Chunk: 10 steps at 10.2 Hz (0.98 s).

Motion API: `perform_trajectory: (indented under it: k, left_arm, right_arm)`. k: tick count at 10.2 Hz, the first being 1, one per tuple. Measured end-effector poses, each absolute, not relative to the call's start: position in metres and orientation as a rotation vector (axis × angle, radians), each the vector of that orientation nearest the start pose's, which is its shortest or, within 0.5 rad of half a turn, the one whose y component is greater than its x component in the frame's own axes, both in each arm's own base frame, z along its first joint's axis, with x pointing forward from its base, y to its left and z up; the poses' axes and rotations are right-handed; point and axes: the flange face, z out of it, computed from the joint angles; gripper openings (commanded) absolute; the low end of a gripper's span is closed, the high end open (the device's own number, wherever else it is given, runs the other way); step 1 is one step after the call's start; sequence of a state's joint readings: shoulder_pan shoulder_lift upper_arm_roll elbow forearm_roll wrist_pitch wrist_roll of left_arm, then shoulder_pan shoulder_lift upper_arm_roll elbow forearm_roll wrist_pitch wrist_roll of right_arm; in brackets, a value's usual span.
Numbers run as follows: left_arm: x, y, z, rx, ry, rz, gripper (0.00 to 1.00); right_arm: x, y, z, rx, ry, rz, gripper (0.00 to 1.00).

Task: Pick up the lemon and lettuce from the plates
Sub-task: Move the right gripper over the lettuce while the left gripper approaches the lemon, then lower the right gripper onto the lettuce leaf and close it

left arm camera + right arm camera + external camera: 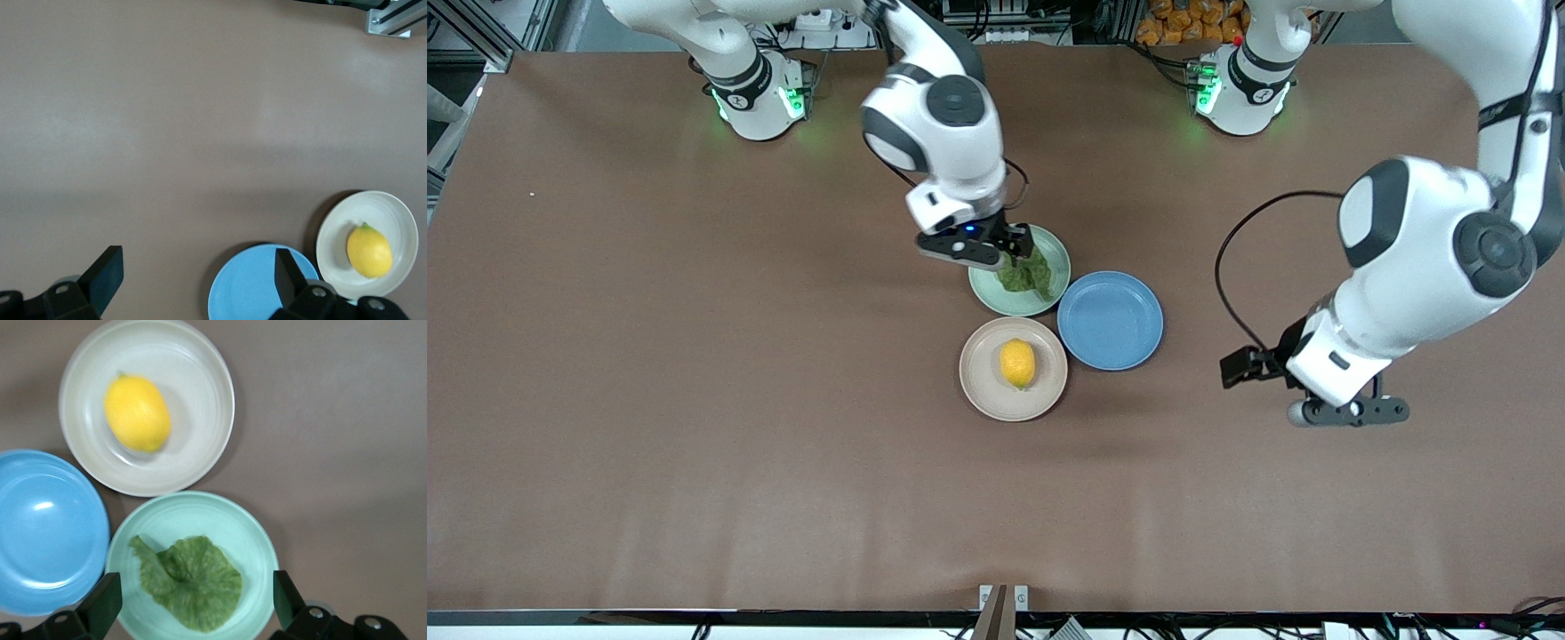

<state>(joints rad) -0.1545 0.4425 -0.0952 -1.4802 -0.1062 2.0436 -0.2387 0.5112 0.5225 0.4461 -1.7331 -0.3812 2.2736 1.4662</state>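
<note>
Lettuce (190,582) is limp: pinch its raised fold. Both right pincer (193,613) and left pincer (193,287) gape, empty.

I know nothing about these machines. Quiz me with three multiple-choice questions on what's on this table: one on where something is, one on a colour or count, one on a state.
1. Where is the lemon?
A. On the cream plate
B. On the blue plate
C. On the bare table

2. How many plates are there?
A. Two
B. Three
C. Four

3. What is the right pincer doing?
A. Carrying the lemon
B. Open over the lettuce
C. Shut on a plate rim

Answers:
1 A: the lemon sits on the cream plate.
2 B: cream, mint plate and blue plate.
3 B: the right pincer hangs open over the lettuce; the left pincer waits open over bare table.
</note>
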Motion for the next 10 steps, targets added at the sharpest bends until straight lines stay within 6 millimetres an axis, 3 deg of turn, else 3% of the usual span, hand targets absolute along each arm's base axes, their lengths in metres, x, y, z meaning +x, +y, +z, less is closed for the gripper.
perform_trajectory:
  k: [2, 5, 6, 7, 9, 10]
  left_arm:
    - [0.686, -0.17, 0.413, -3.307, -0.085, -0.145, 1.0]
    - [0.69, -0.193, 0.398, -3.321, -0.155, -0.212, 1.0]
    - [0.69, -0.205, 0.392, -3.327, -0.176, -0.226, 1.0]
    - [0.689, -0.216, 0.387, -3.331, -0.198, -0.237, 1.0]
    - [0.689, -0.231, 0.378, -3.339, -0.247, -0.271, 1.0]
    - [0.69, -0.235, 0.374, -3.341, -0.264, -0.281, 1.0]
  right_arm:
    - [0.395, 0.548, 0.257, -3.035, 0.537, -0.203, 1.0]
    - [0.375, 0.563, 0.211, -3.001, 0.555, -0.295, 0.98]
    - [0.373, 0.564, 0.196, -2.977, 0.563, -0.326, 0.91]
    - [0.372, 0.564, 0.182, -2.969, 0.577, -0.341, 0.76]
    - [0.375, 0.566, 0.179, -2.962, 0.583, -0.344, 0.14]
    - [0.378, 0.568, 0.182, -2.956, 0.586, -0.349, 0.0]
